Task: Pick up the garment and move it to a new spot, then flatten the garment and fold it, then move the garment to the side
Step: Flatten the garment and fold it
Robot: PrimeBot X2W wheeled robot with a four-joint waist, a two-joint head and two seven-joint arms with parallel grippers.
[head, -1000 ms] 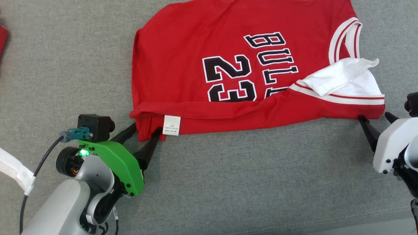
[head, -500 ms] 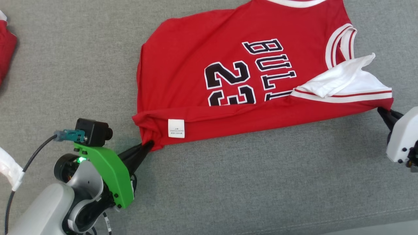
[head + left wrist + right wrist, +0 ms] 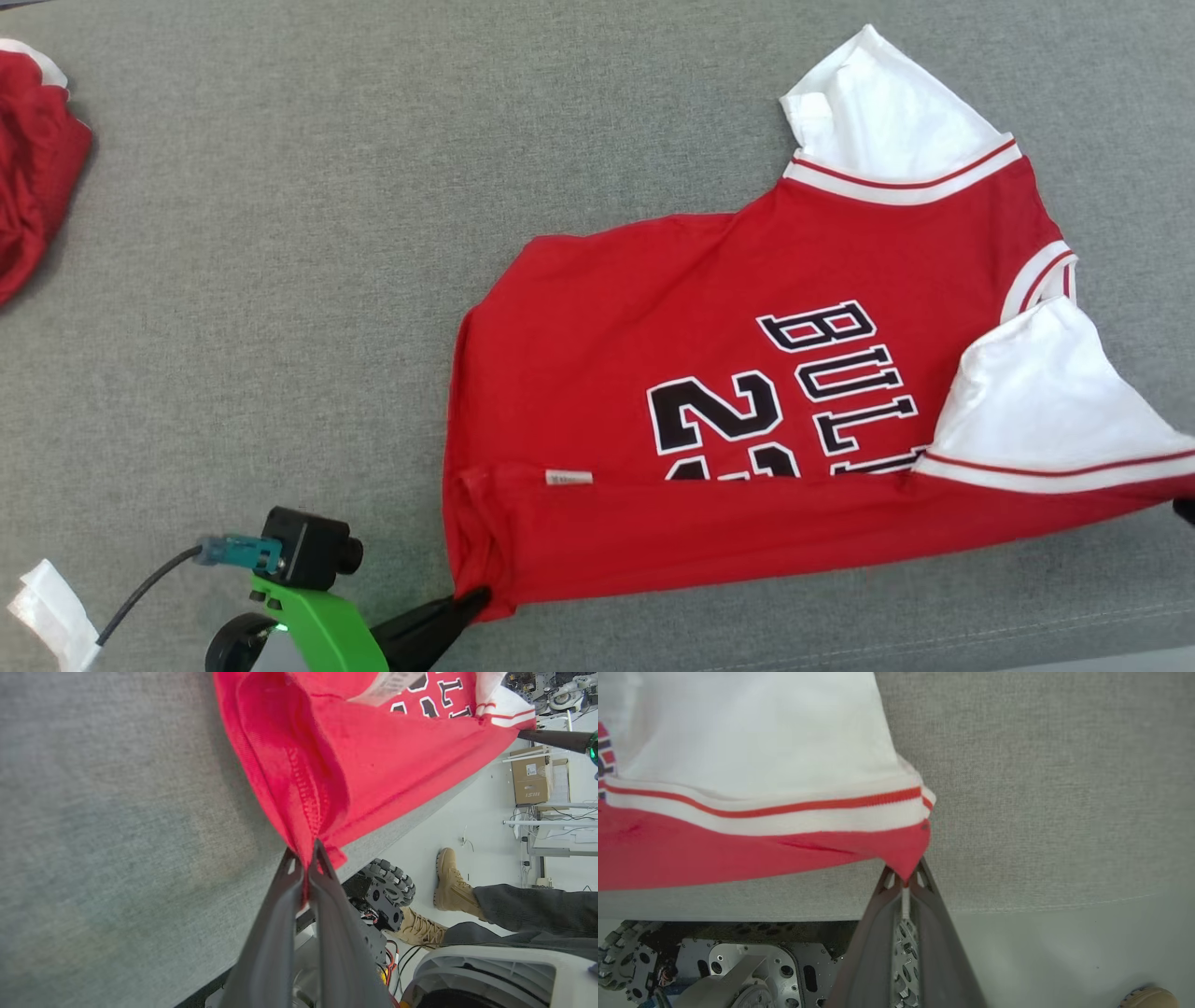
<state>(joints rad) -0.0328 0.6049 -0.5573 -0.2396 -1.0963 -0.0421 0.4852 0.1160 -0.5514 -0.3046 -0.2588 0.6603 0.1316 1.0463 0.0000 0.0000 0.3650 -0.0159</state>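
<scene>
The garment (image 3: pixel 653 373) is a red jersey with black-and-white lettering and white sleeves, spread on the grey cloth surface (image 3: pixel 280 327). My left gripper (image 3: pixel 474 597) is shut on its near left hem corner. The left wrist view shows the red hem (image 3: pixel 373 765) pinched between the left gripper (image 3: pixel 309 851) tips. My right gripper (image 3: pixel 1184 510) shows at the right edge, at the near right corner. In the right wrist view the right gripper (image 3: pixel 904 877) is shut on the red corner (image 3: pixel 738 854) below the white sleeve. The near edge is stretched between both grippers.
Another red cloth (image 3: pixel 37 159) lies at the far left. The surface's front edge (image 3: pixel 1027 644) runs close below the garment. A person's boots (image 3: pixel 451 884) stand on the floor beside the robot's base (image 3: pixel 387 896). A white wrap on my left gripper's cable shows at the lower left.
Both grippers went from open around the garment's near corners to shut on them. The near edge is now pulled taut and raised. The head camera has shifted, so the whole scene sits lower and rightward.
</scene>
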